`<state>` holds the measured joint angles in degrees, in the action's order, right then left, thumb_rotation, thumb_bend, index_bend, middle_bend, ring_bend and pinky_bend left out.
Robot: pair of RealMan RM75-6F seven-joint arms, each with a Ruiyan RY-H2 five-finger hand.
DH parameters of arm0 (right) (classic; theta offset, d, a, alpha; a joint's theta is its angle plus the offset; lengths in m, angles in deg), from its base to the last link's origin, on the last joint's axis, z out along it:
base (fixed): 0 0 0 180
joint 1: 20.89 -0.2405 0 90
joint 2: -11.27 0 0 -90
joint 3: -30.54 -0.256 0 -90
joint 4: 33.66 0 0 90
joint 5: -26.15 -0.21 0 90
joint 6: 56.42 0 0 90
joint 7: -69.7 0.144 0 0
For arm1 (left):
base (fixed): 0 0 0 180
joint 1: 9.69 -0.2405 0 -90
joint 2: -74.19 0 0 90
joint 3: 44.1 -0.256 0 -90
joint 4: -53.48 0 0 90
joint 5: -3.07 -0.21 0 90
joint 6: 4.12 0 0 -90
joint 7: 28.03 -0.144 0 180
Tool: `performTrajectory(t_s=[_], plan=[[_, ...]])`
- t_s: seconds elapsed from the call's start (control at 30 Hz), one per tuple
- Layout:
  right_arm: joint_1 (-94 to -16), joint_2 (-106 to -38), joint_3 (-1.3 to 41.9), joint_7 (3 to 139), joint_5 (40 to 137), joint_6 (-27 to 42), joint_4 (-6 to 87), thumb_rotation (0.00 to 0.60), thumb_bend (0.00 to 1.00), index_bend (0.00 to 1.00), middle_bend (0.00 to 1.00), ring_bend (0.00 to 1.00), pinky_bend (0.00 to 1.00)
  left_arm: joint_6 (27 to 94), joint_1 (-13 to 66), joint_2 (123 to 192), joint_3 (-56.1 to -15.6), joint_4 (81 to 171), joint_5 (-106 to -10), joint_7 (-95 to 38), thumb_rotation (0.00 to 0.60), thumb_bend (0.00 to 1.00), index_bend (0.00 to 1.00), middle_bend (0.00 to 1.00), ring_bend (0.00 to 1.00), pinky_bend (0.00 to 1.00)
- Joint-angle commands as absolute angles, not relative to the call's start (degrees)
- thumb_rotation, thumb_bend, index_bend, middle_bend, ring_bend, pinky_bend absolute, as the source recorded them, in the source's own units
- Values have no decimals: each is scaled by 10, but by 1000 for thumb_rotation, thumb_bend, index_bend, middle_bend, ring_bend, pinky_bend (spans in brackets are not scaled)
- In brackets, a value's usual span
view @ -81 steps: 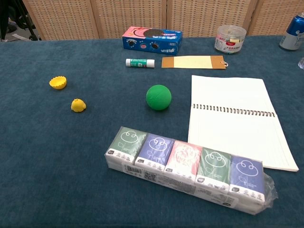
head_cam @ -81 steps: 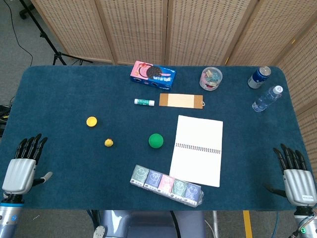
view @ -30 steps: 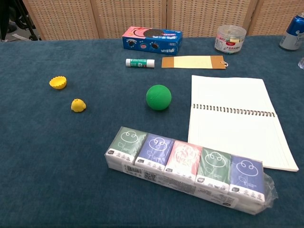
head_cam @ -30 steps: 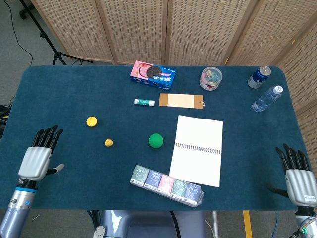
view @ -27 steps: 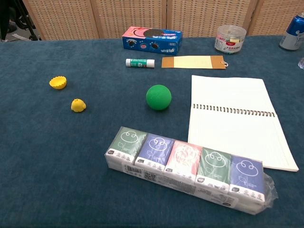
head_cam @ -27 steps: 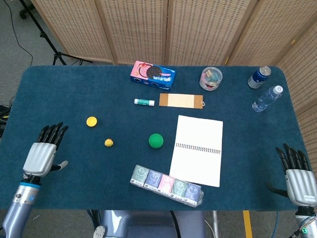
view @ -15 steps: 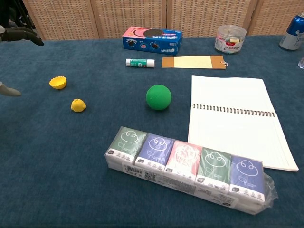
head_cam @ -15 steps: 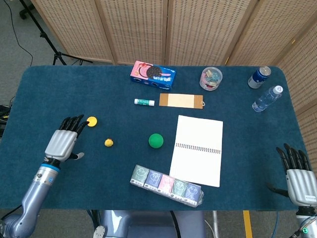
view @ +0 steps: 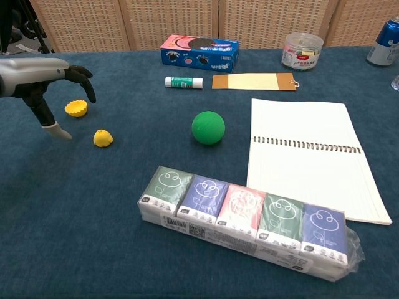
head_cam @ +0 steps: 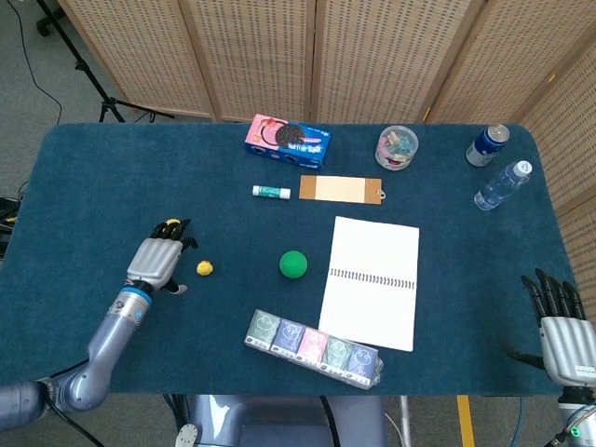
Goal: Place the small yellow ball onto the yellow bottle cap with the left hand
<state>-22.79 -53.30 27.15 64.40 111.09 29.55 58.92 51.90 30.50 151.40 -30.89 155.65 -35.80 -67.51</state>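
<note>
No words, brand names or numbers are clear enough to read in either view. The blue and pink cookie box (view: 199,52) carries printed lettering, too blurred to make out. The tissue multipack (view: 246,222) has a white barcode label on its front edge, but its characters are too small to read. The glue stick (view: 184,82) label is likewise illegible.

From the head view, my left hand (head_cam: 156,261) is covering most of the yellow bottle cap (head_cam: 171,224). My right hand (head_cam: 562,335) is running off the bottom edge. In the chest view the blue can (view: 386,41) is seemingly cropped at the right.
</note>
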Motion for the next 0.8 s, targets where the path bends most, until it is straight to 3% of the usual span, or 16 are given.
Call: performTrajectory(t_s=[0.03,0.33,0.8], plan=[[-228,-532,271,646,1110,295,588,600,0,31,0,0,0,529,335,1533,-318,1552,-319,-702,600,119,346,0,0,0],[-228,-531,271,650,1110,295,587,600,0,31,0,0,0,558,368,1558,-333,1535,-269,-729,600,179,408,0,0,0],[-229,-530,271,651,1108,292,587,600,0,31,0,0,0,608,401,1614,-353,1471,-245,-770,600,181,408,0,0,0]])
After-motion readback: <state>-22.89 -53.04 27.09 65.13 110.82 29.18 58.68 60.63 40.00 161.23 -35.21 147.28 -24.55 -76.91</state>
